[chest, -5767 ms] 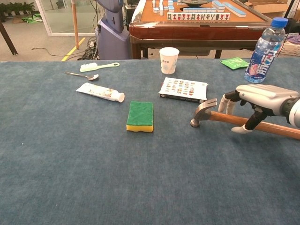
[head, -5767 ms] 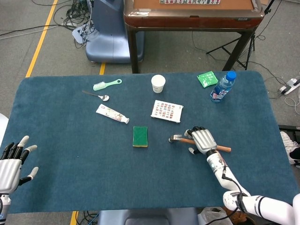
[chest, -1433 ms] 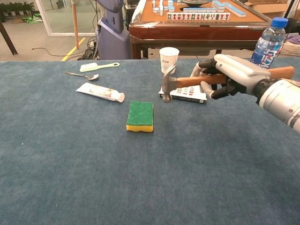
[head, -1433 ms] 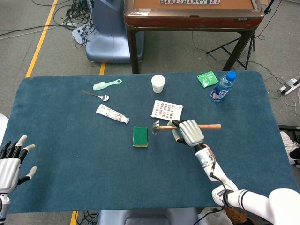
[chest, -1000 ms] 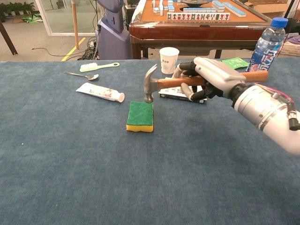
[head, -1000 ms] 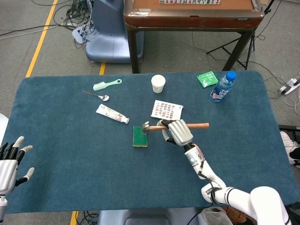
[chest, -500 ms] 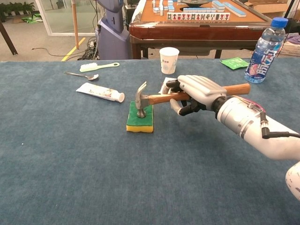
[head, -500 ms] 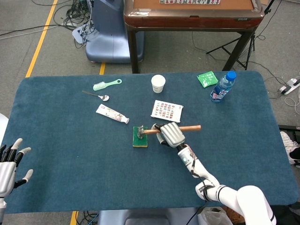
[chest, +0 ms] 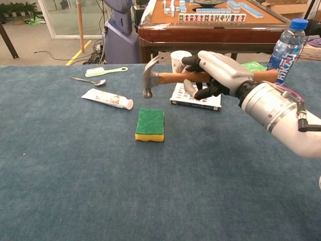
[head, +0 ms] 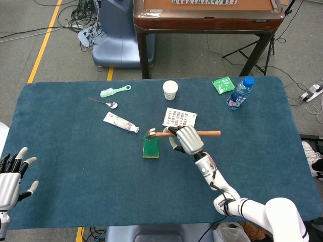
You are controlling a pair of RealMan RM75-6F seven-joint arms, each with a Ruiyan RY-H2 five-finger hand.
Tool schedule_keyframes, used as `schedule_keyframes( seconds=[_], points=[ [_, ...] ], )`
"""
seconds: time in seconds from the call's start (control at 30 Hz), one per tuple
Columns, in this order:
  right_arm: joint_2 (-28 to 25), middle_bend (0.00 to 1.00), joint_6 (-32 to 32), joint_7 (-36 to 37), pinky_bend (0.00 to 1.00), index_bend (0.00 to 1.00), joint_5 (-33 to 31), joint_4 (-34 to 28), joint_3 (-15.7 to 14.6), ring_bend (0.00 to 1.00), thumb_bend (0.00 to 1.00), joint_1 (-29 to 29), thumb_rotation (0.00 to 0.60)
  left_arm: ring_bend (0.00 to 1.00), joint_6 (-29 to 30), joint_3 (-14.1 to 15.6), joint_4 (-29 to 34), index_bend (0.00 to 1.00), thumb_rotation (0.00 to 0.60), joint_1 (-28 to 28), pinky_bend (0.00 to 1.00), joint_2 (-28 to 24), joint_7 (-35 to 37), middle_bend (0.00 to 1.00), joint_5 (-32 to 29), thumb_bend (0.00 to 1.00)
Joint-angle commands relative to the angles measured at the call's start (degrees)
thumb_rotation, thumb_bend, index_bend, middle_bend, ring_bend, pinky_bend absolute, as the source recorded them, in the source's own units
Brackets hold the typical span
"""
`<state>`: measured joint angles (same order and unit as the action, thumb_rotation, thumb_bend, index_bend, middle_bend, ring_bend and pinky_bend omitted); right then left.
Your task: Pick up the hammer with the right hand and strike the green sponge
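Gripping the hammer (chest: 173,76) mid-handle, the right robot hand (chest: 216,73) holds its head raised clear above the green sponge (chest: 150,124) lying flat on the counter (chest: 75,175), placed for a downward strike; the left robot hand (head: 11,176) rests open, holding nothing.

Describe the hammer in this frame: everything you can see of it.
The hammer has a grey metal claw head and a brown wooden handle. The right hand grips the handle partway along, fingers wrapped around it, and holds it roughly level in the air. The striking face points down, the claw up. The head hangs above the far end of the green sponge, clear of it. Nothing but the hand touches it.
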<state>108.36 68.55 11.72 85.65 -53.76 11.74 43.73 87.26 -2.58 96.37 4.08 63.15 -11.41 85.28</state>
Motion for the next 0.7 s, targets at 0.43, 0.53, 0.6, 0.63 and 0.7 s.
schedule_keyframes(
  seconds=[0.43,0.53,0.6,0.63,0.7],
  points=[
    [2.6,0.84,0.9,5.5,0.79,0.74,-1.0,4.2,0.0,0.71,0.83,-1.3,0.600,0.09,-0.3,0.1,0.3,0.24,0.600,0.0,0.03,0.0,-0.8,0.07,-0.1,0.24],
    [2.8,0.84,-2.2,4.0,0.79,0.74,-1.3,4.9,-0.8,0.71,0.83,-0.6,0.600,0.09,-0.4,0.1,0.2,0.24,0.600,-0.1,0.03,-0.1,-0.7,0.07,-0.4,0.24],
    [2.8,0.84,-4.1,3.1,0.79,0.74,-1.5,5.1,-1.3,0.71,0.83,-0.2,0.600,0.09,-0.4,0.2,0.1,0.24,0.600,-0.2,0.03,-0.1,-0.5,0.07,-0.6,0.24],
    [2.9,0.84,-5.0,2.6,0.79,0.74,-1.5,5.4,-1.6,0.71,0.83,0.1,0.600,0.09,-0.4,0.2,-0.1,0.24,0.600,-0.2,0.03,-0.1,-0.3,0.07,-0.6,0.24],
    [3.3,0.84,-6.1,2.0,0.79,0.74,-1.6,6.0,-1.9,0.71,0.83,0.5,0.600,0.09,-0.2,0.2,-0.4,0.24,0.600,-0.4,0.03,0.0,0.0,0.07,-0.5,0.24]
  ],
)
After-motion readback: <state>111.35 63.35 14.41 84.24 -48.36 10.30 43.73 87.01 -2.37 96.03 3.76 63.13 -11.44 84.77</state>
